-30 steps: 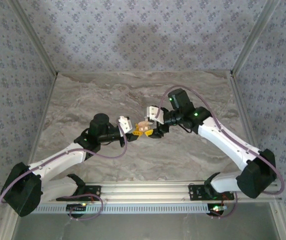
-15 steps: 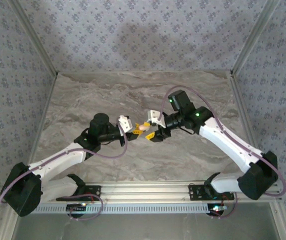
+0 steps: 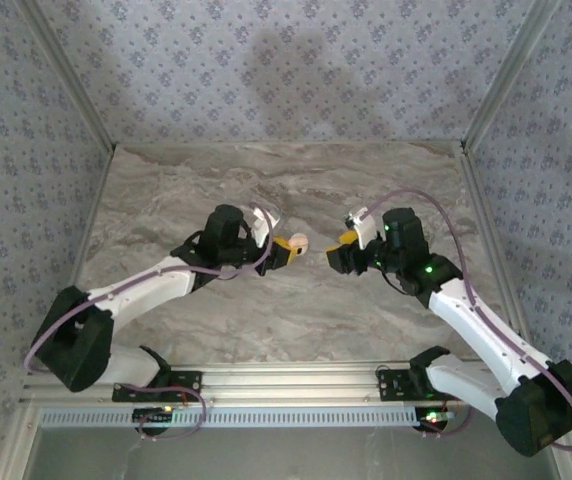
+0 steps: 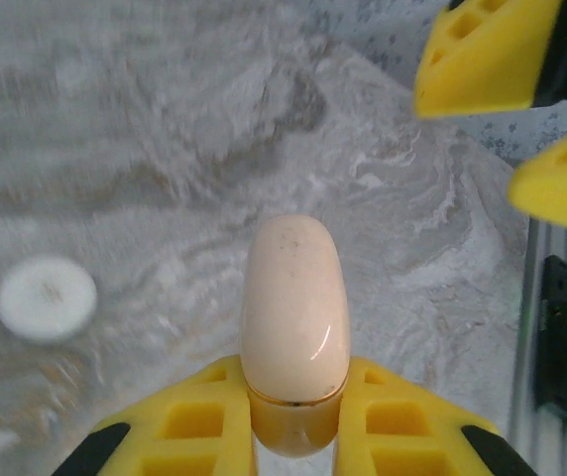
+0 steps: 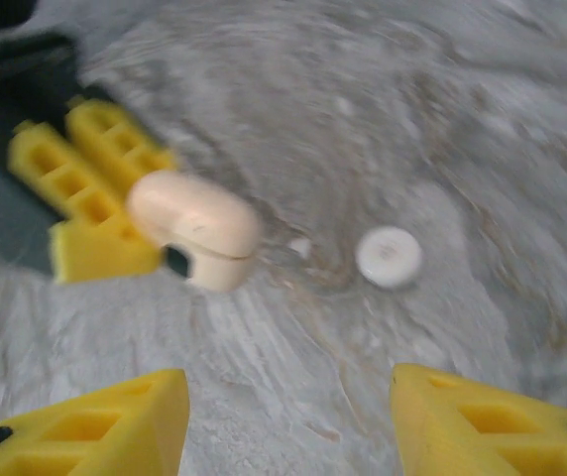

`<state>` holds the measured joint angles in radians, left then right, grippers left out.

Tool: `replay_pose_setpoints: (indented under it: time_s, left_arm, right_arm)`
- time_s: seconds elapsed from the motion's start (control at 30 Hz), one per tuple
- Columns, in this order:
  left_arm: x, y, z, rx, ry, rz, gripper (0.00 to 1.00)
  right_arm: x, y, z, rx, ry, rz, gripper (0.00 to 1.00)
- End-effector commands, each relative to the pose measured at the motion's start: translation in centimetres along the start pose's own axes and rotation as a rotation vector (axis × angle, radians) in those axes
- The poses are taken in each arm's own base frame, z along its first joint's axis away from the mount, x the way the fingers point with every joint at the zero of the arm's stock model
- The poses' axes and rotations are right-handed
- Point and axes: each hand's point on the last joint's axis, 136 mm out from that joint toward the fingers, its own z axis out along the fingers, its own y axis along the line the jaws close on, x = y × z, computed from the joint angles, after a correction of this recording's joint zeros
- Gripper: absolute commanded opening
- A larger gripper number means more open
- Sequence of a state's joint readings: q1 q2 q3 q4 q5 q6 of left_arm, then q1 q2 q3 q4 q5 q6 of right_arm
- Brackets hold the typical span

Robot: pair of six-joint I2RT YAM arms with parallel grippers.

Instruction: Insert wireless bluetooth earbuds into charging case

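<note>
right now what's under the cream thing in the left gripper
Marble tabletop shows around the cream piece, which the left gripper clamps. The round white puck lies to its side, not beneath. Whatever is directly under the piece is covered by it.

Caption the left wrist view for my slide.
Left gripper clamps a cream oval case over the marble table, white disc at left.
</note>
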<state>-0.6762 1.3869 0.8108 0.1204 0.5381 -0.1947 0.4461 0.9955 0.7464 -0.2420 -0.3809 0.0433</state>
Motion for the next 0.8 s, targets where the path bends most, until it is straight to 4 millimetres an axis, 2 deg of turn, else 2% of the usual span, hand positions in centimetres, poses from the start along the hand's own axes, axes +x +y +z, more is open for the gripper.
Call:
replay_pose_setpoints:
  time_s: [0.0, 0.2, 0.4, 0.6, 0.7, 0.77]
  left_arm:
    - [1.8, -0.7, 1.0, 0.058, 0.111, -0.290, 0.12]
    - [5.2, 1.3, 2.4, -0.026, 0.249, -0.549, 0.12]
    - [7.6, 2.1, 3.1, -0.054, 0.357, -0.648, 0.15]
    - [10.0, 3.8, 3.4, -0.138, 0.439, -0.722, 0.17]
    - [10.9, 5.1, 2.8, -0.210, 0.458, -0.740, 0.23]
    - [11.5, 6.2, 2.0, -0.261, 0.466, -0.751, 0.32]
  right_arm:
    - [1.1, -3.7, -0.1, 0.180, -0.020, 0.301, 0.58]
    - [2.5, -4.5, 0.4, 0.198, -0.031, 0.393, 0.58]
    - [3.3, -4.6, 0.7, 0.195, -0.020, 0.417, 0.58]
    - [3.6, -4.8, 0.6, 0.203, -0.016, 0.411, 0.58]
    - [3.8, -5.1, 0.5, 0.216, -0.009, 0.411, 0.58]
    - [3.9, -5.5, 0.3, 0.235, -0.008, 0.413, 0.58]
